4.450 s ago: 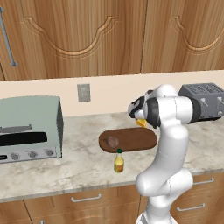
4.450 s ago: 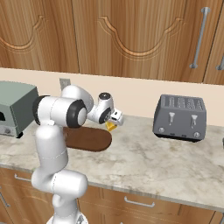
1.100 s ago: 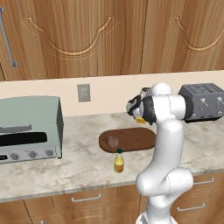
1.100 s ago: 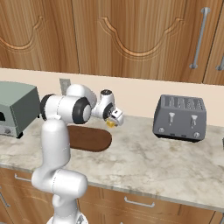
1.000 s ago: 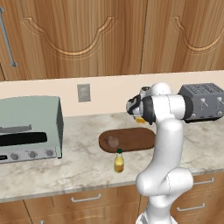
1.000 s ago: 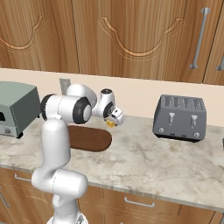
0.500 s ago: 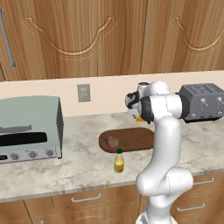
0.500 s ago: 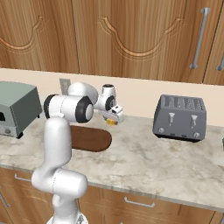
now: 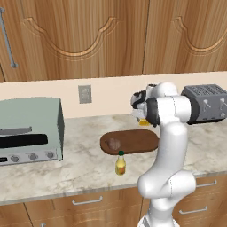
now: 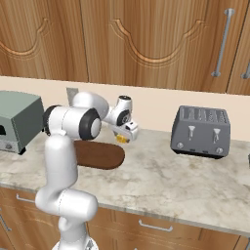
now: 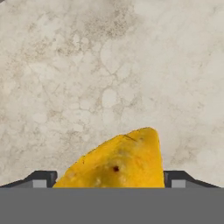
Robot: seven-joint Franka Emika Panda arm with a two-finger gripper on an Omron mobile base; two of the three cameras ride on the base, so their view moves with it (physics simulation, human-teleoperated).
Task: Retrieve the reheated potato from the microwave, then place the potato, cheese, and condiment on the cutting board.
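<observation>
The yellow-orange cheese [image 11: 118,162] wedge is held in my gripper above the marble counter just behind the right end of the cutting board [image 9: 137,139]. My gripper [image 11: 110,179] points down over the cheese [image 10: 122,138], closed on it, with a dark fingertip on each side of the wedge. The gripper [image 9: 142,116] hangs at the end of the bent arm. The brown potato [image 9: 114,143] rests on the board's left part. The condiment [image 9: 119,163] bottle stands upright on the counter in front of the board. The microwave is out of view.
A pale grey-green toaster oven [image 9: 26,131] stands at the left of the counter and a dark grey toaster [image 10: 199,131] at the right. Wooden cabinets hang above; a wall outlet [image 9: 84,94] is behind the board.
The wrist has turned upright and the hand now points straight down over the cheese. The cheese has moved with the gripper; potato and bottle have stayed where they were.
</observation>
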